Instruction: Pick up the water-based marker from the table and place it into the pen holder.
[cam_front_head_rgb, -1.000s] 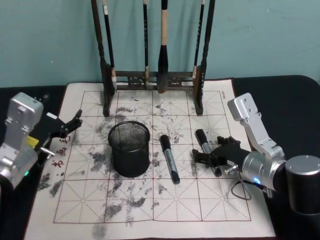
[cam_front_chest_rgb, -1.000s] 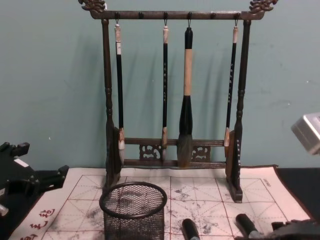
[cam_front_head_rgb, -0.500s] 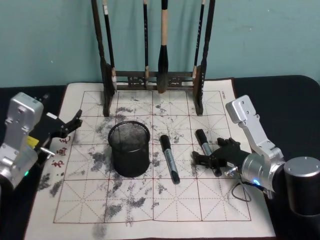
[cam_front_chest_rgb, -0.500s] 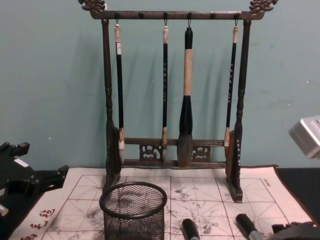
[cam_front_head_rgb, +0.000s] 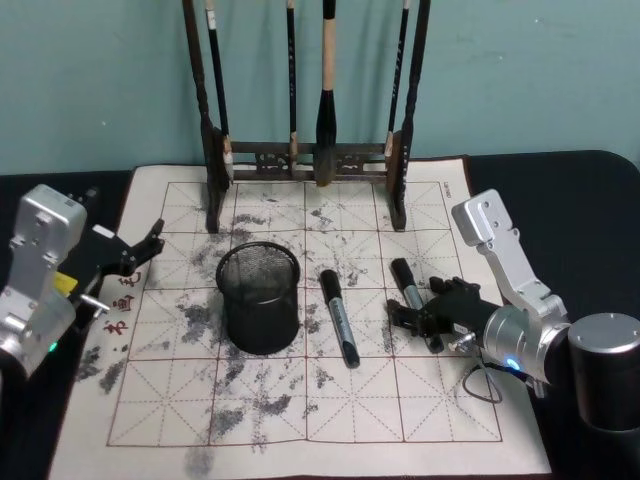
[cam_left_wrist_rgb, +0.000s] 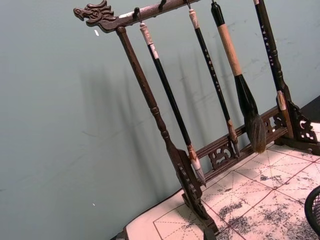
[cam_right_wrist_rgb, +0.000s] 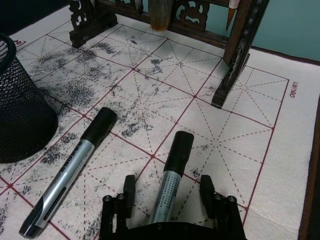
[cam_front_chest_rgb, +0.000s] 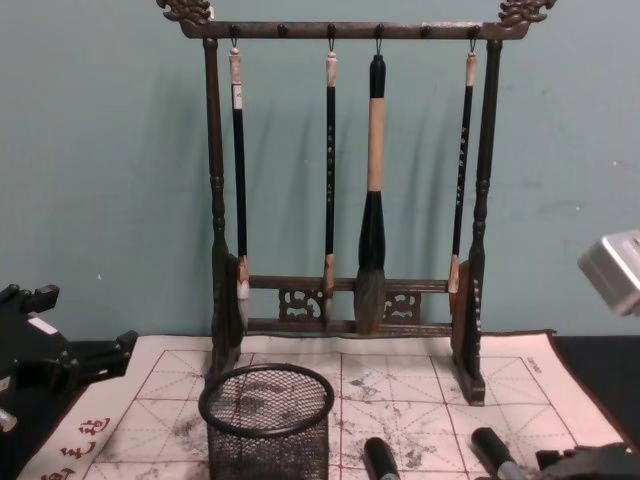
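Note:
Two grey water-based markers with black caps lie on the ink-stained practice mat. One marker (cam_front_head_rgb: 337, 317) is just right of the pen holder (cam_front_head_rgb: 258, 300), a black mesh cup. The other marker (cam_front_head_rgb: 413, 300) lies farther right. My right gripper (cam_front_head_rgb: 424, 319) is open and low over that right marker. In the right wrist view the marker (cam_right_wrist_rgb: 170, 186) lies between the two fingers (cam_right_wrist_rgb: 129, 190), apart from both. The other marker (cam_right_wrist_rgb: 70, 170) and the pen holder (cam_right_wrist_rgb: 20, 120) sit beside it. My left gripper (cam_front_head_rgb: 140, 250) rests open at the mat's left edge.
A tall dark wooden brush rack (cam_front_head_rgb: 305, 150) with several hanging calligraphy brushes stands at the back of the mat (cam_front_head_rgb: 300, 420). The mat's frontmost strip holds nothing but ink stains. Black table surface (cam_front_head_rgb: 590, 200) lies to the right.
My right gripper has shifted slightly along the right marker and settled lower around it. The left arm, both markers and the pen holder have not moved.

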